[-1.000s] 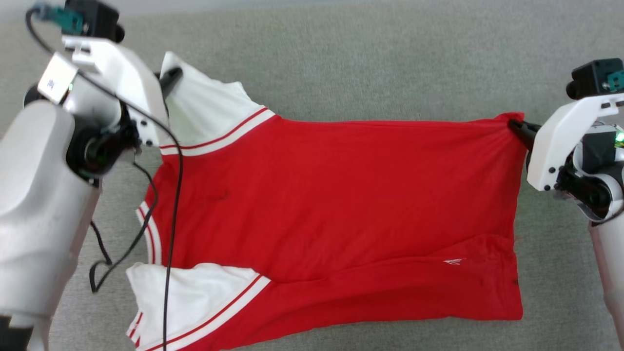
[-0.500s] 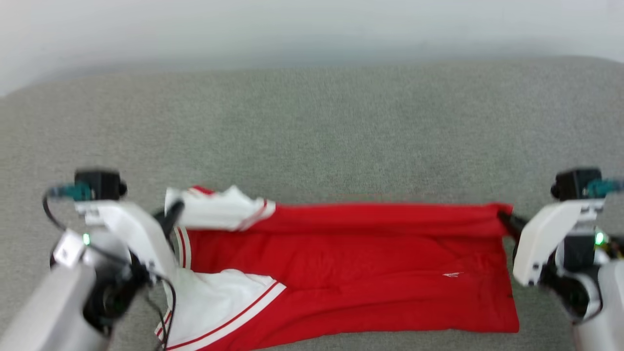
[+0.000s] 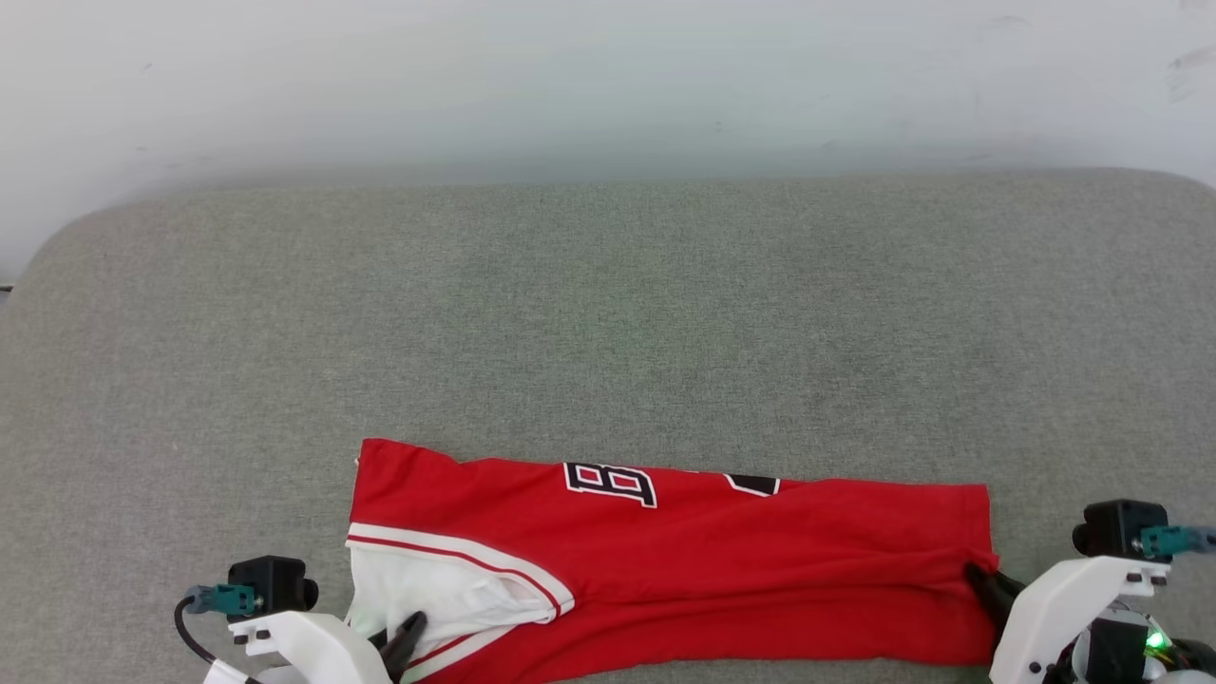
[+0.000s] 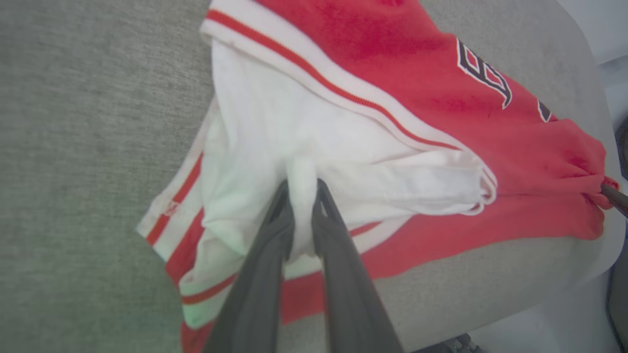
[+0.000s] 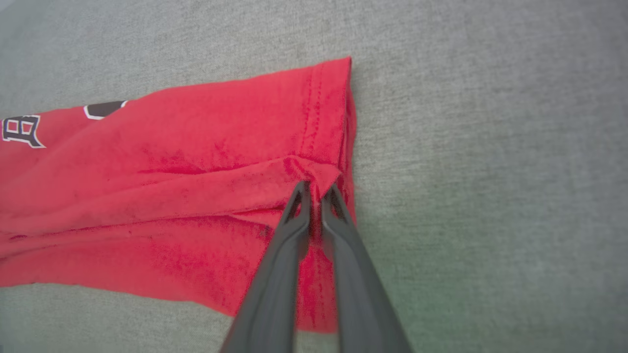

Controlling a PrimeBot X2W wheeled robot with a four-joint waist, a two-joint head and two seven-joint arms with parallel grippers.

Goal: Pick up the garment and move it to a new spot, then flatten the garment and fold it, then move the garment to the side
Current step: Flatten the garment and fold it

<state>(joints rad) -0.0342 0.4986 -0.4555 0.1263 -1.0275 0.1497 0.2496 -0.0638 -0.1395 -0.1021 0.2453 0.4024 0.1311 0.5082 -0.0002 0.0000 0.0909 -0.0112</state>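
Garment (image 3: 722, 560) lies folded into a long band at the near edge of the grey cushion (image 3: 608, 313). Left gripper (image 4: 301, 191) pinches its white sleeve, right gripper (image 5: 314, 191) pinches the red hem corner. One fold looks done; further folding and the move aside remain, I'd say.

Bright even diffuse light; faint shadows; wrist views soft, left claw (image 4: 301, 183) blurred.

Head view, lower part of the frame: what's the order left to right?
left wrist camera → white sleeve → "B" lettering → right gripper → right wrist camera
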